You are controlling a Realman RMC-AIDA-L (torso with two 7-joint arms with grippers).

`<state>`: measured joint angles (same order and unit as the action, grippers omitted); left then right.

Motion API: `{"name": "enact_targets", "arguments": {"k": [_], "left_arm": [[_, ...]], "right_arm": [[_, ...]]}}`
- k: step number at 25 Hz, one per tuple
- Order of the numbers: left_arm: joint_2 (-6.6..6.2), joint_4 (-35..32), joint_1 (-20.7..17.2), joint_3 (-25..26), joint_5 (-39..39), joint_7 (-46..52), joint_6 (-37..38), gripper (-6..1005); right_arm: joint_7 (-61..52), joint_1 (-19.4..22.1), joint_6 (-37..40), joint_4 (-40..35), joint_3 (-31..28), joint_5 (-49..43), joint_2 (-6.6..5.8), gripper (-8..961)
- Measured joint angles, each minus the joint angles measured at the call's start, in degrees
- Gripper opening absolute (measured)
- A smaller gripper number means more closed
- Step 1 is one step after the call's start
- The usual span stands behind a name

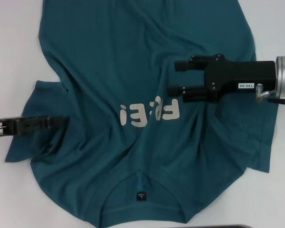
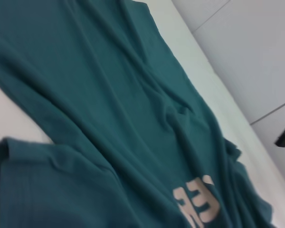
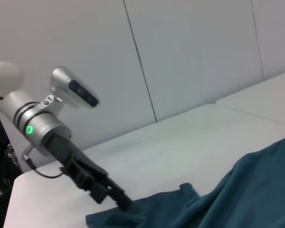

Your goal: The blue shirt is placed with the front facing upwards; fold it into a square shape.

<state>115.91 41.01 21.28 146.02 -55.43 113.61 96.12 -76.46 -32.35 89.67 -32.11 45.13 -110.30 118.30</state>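
The left gripper, a slim black pair of fingers reaching in from the left edge of the head view, lies low at the shirt's sleeve on that side. The fingers look apart with their tips above the cloth, and the right wrist view shows the same tips near the sleeve edge, so I judge it open and not holding the sleeve, probably ready to grip it for the first fold.

The right gripper, a bulkier black unit on a silver wrist, enters from the right edge and hovers above the chest area with its two fingers spread apart and nothing between them. It looks released, perhaps on its way to the opposite sleeve.

The blue shirt, a large dark teal cotton T-shirt with short sleeves, fills most of the head view, spread front-up on a white table. The round collar sits at the lower centre and the hem runs off the top edge. The fabric is rumpled rather than flat, with creases running out from both sleeves, and no fold is made yet.

Pale chest lettering, upside down in this view, appears to read "FREI". A small dark neck label inside the collar carries print too small to read. A white sticker on the right gripper's body bears digits I cannot read reliably.
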Motion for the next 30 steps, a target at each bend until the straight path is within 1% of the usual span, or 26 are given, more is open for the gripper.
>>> {"name": "enact_targets", "arguments": {"k": [3, 6, 10, 15, 19, 24, 30], "left_arm": [[-1.03, 0.03, -0.53, 1.75, 1.15, 1.57, 2.53, 874], [-1.85, 0.04, -1.02, 5.34, 3.82, 2.83, 4.95, 874], [-2.32, 0.1, -1.8, 10.08, 7.85, 3.91, 7.35, 873], [-2.9, 0.28, -2.89, 13.94, 11.83, 4.62, 9.06, 873], [-3.02, 1.3, -3.35, 14.78, 15.0, 5.16, 10.55, 872], [-3.04, 1.7, -3.34, 14.82, 16.94, 5.85, 10.21, 872], [-3.4, 1.42, -2.2, 14.86, 20.38, 6.28, 9.28, 872]], "right_arm": [[0.0, 0.0, -0.01, -0.34, -0.4, 0.0, 0.07, 831], [-0.02, 0.0, 0.08, -0.39, -0.63, 0.0, 0.13, 831], [-0.25, 0.0, 0.09, -0.41, -1.18, 0.01, 0.16, 831], [-0.16, 0.0, 0.05, -0.41, -2.85, 0.05, 0.31, 830], [-0.05, 0.0, 0.15, -0.42, -3.79, 0.23, 0.61, 830], [-0.03, 0.01, 0.12, -0.44, -3.86, 0.66, 0.85, 829], [0.0, 0.08, 0.0, -0.44, -3.85, 1.51, 0.92, 826]]}}
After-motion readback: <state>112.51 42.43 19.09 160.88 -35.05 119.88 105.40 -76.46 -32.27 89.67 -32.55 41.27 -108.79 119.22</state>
